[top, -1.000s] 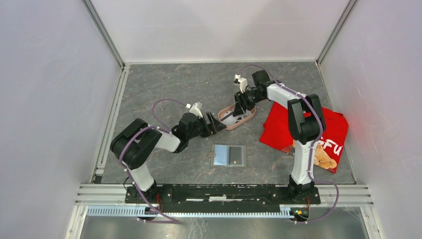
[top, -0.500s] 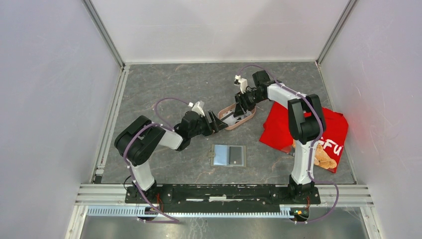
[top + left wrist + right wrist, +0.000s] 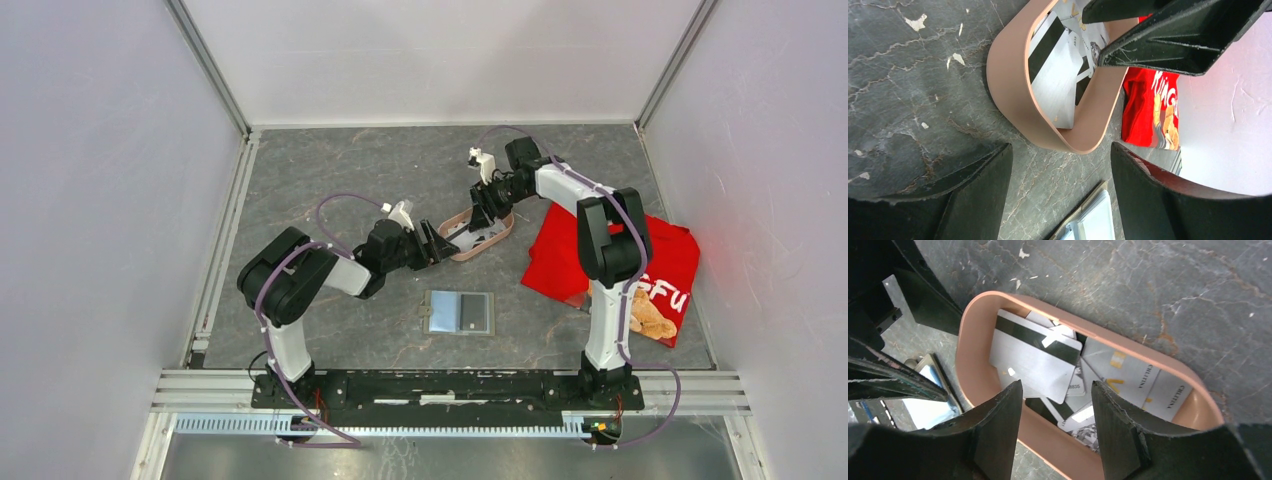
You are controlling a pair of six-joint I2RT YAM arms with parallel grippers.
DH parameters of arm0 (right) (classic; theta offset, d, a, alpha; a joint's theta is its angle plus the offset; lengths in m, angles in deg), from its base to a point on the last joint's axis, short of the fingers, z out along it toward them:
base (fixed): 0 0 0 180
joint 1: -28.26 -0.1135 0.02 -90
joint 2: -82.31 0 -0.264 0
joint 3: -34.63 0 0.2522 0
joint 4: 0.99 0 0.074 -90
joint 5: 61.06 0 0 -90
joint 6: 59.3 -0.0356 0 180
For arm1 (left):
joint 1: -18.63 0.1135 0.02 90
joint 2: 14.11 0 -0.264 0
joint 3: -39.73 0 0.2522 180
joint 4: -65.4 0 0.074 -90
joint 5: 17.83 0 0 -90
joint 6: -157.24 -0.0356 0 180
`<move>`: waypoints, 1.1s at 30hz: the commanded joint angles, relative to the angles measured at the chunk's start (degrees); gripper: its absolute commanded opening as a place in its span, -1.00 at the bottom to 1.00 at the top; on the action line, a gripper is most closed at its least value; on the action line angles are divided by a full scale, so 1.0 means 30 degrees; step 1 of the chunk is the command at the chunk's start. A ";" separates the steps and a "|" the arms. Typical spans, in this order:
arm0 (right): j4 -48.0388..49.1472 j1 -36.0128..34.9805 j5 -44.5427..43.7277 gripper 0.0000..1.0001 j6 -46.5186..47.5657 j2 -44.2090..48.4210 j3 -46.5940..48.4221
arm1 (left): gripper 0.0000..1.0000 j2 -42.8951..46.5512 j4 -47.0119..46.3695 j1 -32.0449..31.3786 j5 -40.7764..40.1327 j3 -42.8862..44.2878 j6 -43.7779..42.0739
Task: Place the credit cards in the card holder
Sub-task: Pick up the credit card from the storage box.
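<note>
Silvery-grey credit cards (image 3: pixel 1033 357) are lying in the pink oval tray (image 3: pixel 965 350). My right claw (image 3: pixel 1057 390) is hovering above it, left claw (image 3: pixel 1062 150) beside it, both gaping empty.

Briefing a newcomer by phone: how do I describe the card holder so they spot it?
On the grey table, look near the middle of the front edge. The card holder lies flat and open: two panels, pale and dark, unlike the rimmed pink tray behind.

Pink oval plastic tray (image 3: pixel 967 365): smooth, matt. Silvery-grey thin cards (image 3: pixel 1030 362): brushed, slight sheen. Dark grey marbled table (image 3: pixel 1148 280): chipped, scuffed. Black plastic fingers (image 3: pixel 993 440): matt, rough-edged.
</note>
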 commanded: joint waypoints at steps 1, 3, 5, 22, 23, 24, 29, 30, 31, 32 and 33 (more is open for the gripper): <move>-0.0388 -0.0026 -0.0735 0.20 0.0731 -0.0739 0.0954 | 0.55 -0.0250 -0.0107 0.0138 0.0185 0.0601 0.0279; -0.0674 -0.0063 -0.0479 0.19 0.0977 -0.0923 0.0813 | 0.55 -0.0309 -0.0088 0.0146 0.0185 0.0608 0.0278; -0.1103 -0.0180 -0.0099 0.18 0.1293 -0.1042 0.0625 | 0.55 -0.0426 -0.0106 0.0143 0.0227 0.0666 0.0278; -0.0899 -0.0911 0.4772 0.14 -0.0082 0.0226 -0.0251 | 0.49 -0.0608 -0.0150 0.0196 0.0522 0.0931 0.0395; -0.0752 -0.0911 0.5101 0.14 -0.0244 0.0254 -0.0331 | 0.49 -0.0561 -0.0148 0.0204 0.0533 0.0932 0.0395; -0.0574 -0.0899 0.5501 0.13 -0.0465 0.0368 -0.0434 | 0.49 -0.0555 -0.0152 0.0198 0.0532 0.0892 0.0395; 0.0080 -0.0887 0.4682 0.12 -0.0739 0.1022 -0.0520 | 0.49 -0.0426 -0.0191 0.0299 0.0507 0.0793 0.0395; 0.0251 -0.0843 0.3981 0.14 -0.0715 0.1170 -0.0412 | 0.49 -0.0425 -0.0183 0.0319 0.0500 0.0779 0.0395; 0.0614 -0.0738 0.3222 0.15 -0.0822 0.1221 -0.0329 | 0.49 -0.0410 -0.0185 0.0307 0.0521 0.0792 0.0395; 0.0751 -0.0603 0.2544 0.15 -0.0852 0.1117 -0.0118 | 0.49 -0.0412 -0.0197 0.0346 0.0527 0.0786 0.0395; 0.0707 -0.0482 0.2013 0.16 -0.0728 0.0916 0.0251 | 0.49 -0.0397 -0.0184 0.0351 0.0550 0.0811 0.0395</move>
